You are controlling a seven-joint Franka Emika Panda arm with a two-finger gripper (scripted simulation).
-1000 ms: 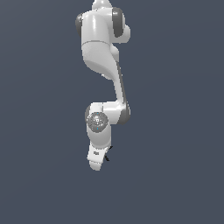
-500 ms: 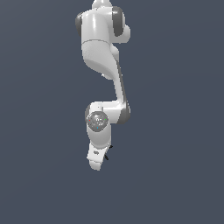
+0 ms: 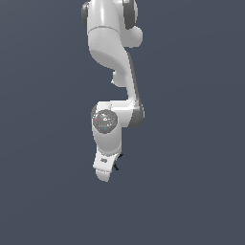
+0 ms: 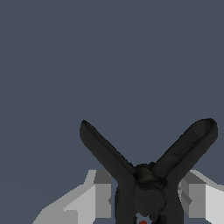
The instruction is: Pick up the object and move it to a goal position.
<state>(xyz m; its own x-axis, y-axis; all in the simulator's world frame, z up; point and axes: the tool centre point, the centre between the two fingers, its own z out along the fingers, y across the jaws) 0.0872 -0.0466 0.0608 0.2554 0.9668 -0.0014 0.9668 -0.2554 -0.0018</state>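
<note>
Start from the arm (image 3: pixel 112 72): it hangs down the middle of the exterior view, folded at the elbow, with the wrist pointing down and nothing but plain grey backdrop around it. No surface, no marker and no goal spot shows in either view, so you have no visual target to steer toward; rely on the commanded position, not on what you see.

The hand (image 3: pixel 111 168) sits at the bottom of the arm, and its two pale fingers (image 4: pixel 99 199) stand on either side of the object's body in the wrist view, closed in against it. I judge it clamped on the object, though the actual contact faces are hidden behind the black shape.

The object (image 4: pixel 146 175) is a small black thing held between the fingers, two prongs splayed outward in a V beyond the fingertips, a red spot just visible at its base. In the exterior view only thin black slivers (image 3: pixel 117 161) peek out beside the hand.

To carry it well, move smoothly and avoid sharp wrist turns: the grip looks to be on a narrow body, so a jerk could twist it loose.
</note>
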